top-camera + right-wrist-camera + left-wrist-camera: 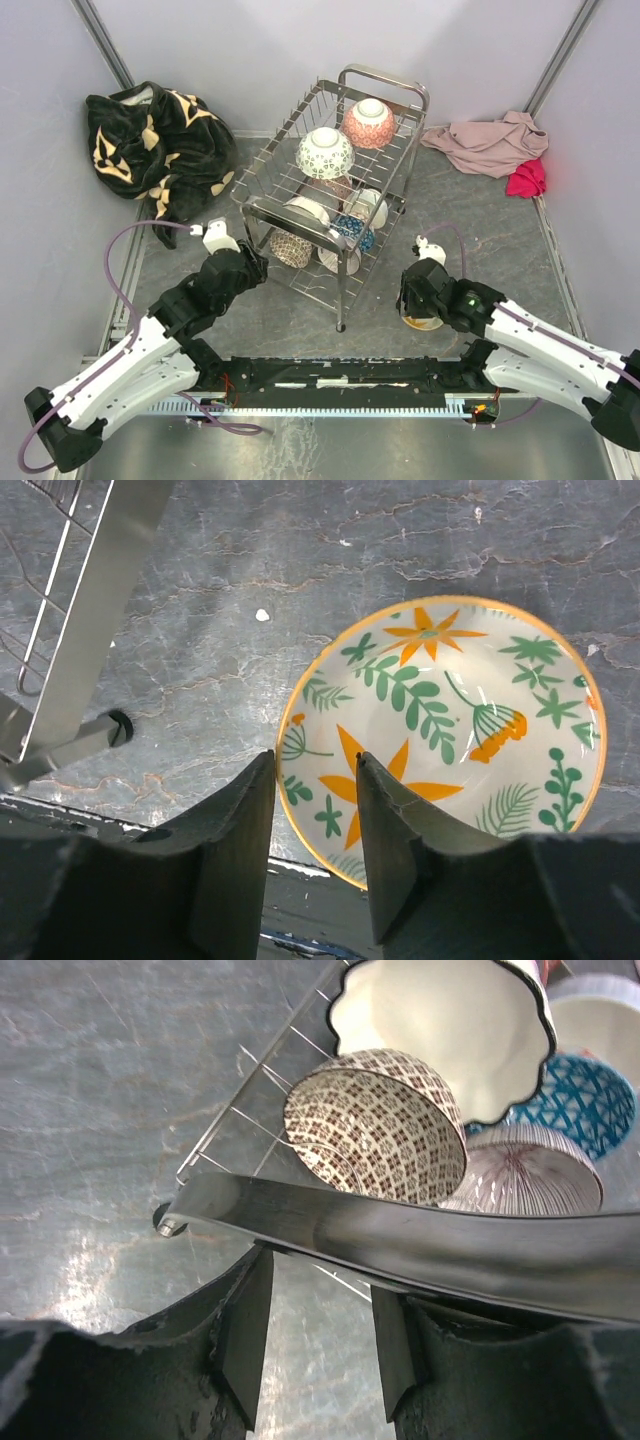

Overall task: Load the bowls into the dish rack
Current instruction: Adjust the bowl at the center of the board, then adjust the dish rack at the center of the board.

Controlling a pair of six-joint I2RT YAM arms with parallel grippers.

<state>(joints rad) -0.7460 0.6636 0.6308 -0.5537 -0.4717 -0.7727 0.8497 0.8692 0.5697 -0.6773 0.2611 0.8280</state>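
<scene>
Bowl (445, 740) floral inside, right wrist view

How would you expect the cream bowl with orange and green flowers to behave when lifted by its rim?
The cream flowered bowl shows glossy highlights, so it could slip in a rim pinch. It looks rigid ceramic, likely to chip if knocked against the chrome wire dish rack. Upright, it should slide rather than roll.
</scene>
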